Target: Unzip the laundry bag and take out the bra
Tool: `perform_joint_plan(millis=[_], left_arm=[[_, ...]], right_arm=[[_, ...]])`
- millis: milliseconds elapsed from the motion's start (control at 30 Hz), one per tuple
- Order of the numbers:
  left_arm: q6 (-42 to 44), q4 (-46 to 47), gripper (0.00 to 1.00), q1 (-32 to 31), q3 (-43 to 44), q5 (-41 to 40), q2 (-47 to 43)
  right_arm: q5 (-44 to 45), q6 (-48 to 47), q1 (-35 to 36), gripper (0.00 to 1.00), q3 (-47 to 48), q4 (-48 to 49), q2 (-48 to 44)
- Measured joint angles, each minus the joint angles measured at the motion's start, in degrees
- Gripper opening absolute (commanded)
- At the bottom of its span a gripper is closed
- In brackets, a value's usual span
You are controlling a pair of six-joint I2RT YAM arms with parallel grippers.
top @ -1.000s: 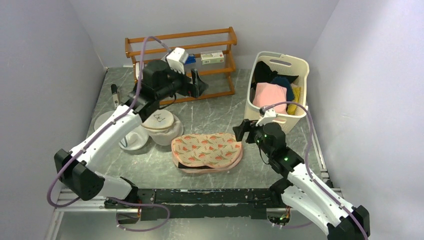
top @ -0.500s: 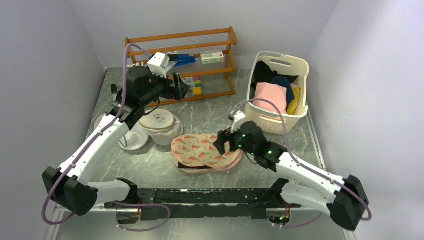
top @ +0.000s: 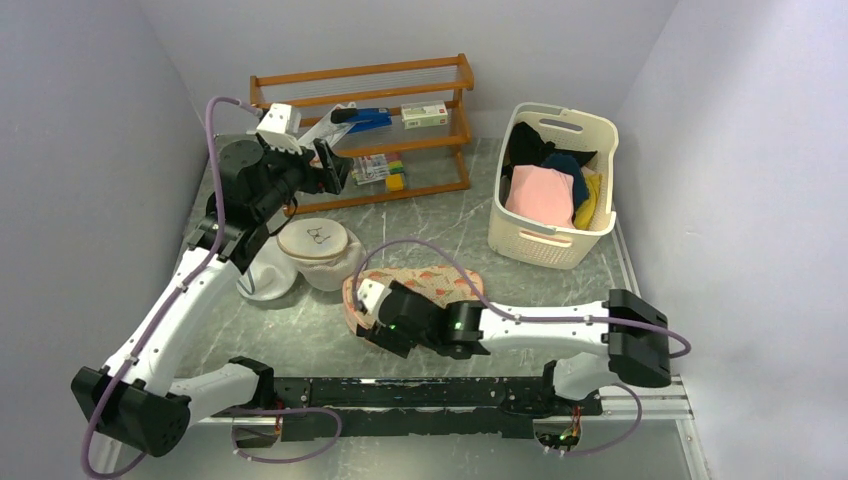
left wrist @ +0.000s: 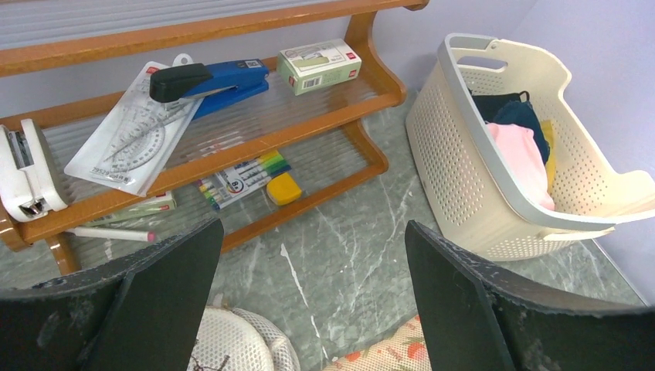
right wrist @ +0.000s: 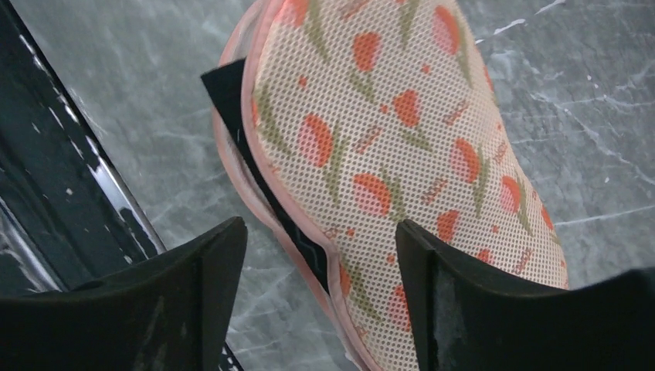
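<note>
The peach-pink laundry bag (top: 440, 285) with its orange-red leafy print lies flat on the marble table, partly under my right arm. In the right wrist view the bag (right wrist: 402, 131) fills the middle. A strip of black fabric (right wrist: 251, 147) shows in the gap along its pink-trimmed near edge. My right gripper (top: 372, 322) is open and empty, low over the bag's near left end, its jaws either side of that edge (right wrist: 320, 270). My left gripper (top: 335, 172) is open and empty, held high near the shelf (left wrist: 313, 286). A corner of the bag (left wrist: 386, 357) shows below it.
Two round white mesh bags (top: 320, 250) (top: 262, 275) sit left of the laundry bag. A wooden shelf (top: 400, 75) with stapler and stationery stands at the back. A cream basket (top: 545, 250) of clothes is at the right. A black rail (top: 400, 390) runs along the near edge.
My right arm has swung from beside the basket leftwards across the bag to its near left end. My left gripper has moved left and back along the shelf.
</note>
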Motion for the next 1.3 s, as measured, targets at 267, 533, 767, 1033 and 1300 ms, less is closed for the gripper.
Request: perform_joint_plan(millis=[267,533,767,1033,1300], left_arm=[[-0.9,0.1,0.99,1.0,0.0,0.5,1.4],[-1.5,0.1,0.99,1.6,0.0,1.0,1.9],[-1.8,0.1,0.99,1.8,0.0,1.3,2.3],[-2.4,0.1,0.99,1.9,0.0,2.2,3.0],[-2.6,0.1,0.99,2.0,0.0,2.6,3.1]], right_arm=[[5.9,-4.7,5.3,0.43,2.9,-5.0,8.4],[10.2,-6.0,6.5,0.38,3.2,-5.6,12.0],[12.9,-6.8,6.8,0.3,3.2,-4.4,12.8],[12.9,-7.1,6.9,0.34,3.2,-2.4,12.8],[13.7,-7.3,7.0,0.0,3.2,-1.0,13.0]])
